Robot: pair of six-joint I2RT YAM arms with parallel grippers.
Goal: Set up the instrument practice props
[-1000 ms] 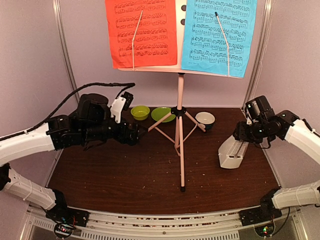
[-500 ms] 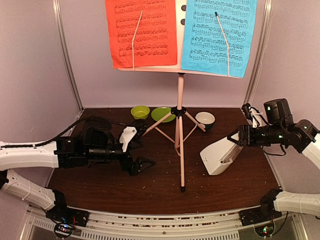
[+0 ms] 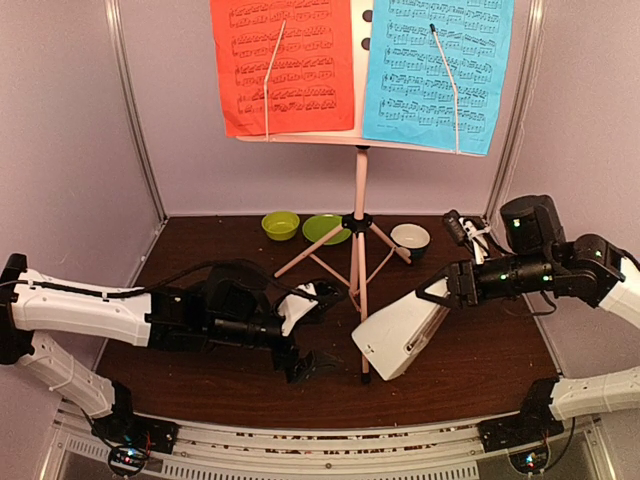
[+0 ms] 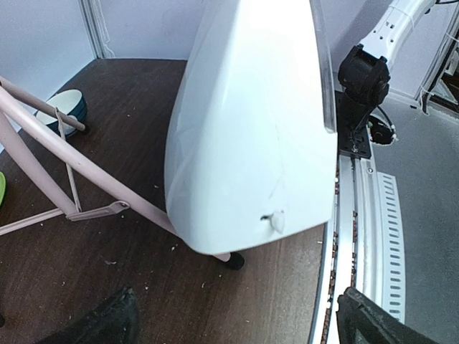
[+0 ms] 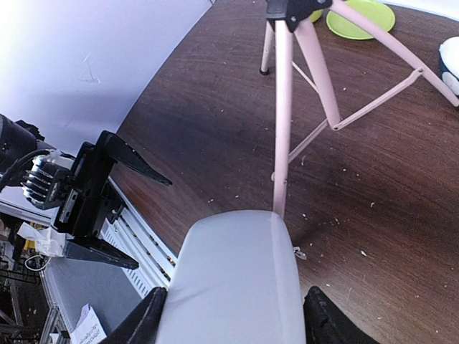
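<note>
White pyramid-shaped metronome (image 3: 400, 335) is tilted hard just right of the pale pink perforated music stand (image 3: 360, 200). Wide base is low, right beside the stand's front foot; narrow top points up and away to the right of the stand. Long axis runs diagonal, low next to the foot, high at the right. Can't tell if the base corner touches the dark brown tabletop (image 3: 480, 360).

Right gripper (image 3: 450, 283) is clamped on the narrow top. The right wrist view shows a finger on each side of the pale body (image 5: 233, 287), grasping it.

Left gripper (image 3: 318, 330) sits just left of the stand's front foot, well above the tabletop, fingers spread wide and holding nothing. In the left wrist view the metronome (image 4: 251, 122) fills the space straight ahead of the fingers, wide end facing them, with the stand's leg and foot crossing behind it. Judgement: the left arm is nearer the base, so a cover pull or handover would be along that diagonal. The pink leg behind the metronome is the snag risk.

Red sheet-music page (image 3: 285, 65) and cyan sheet-music page (image 3: 435, 70) are already up on the stand's desk, red left, cyan right, each under a thin retaining wire.
</note>
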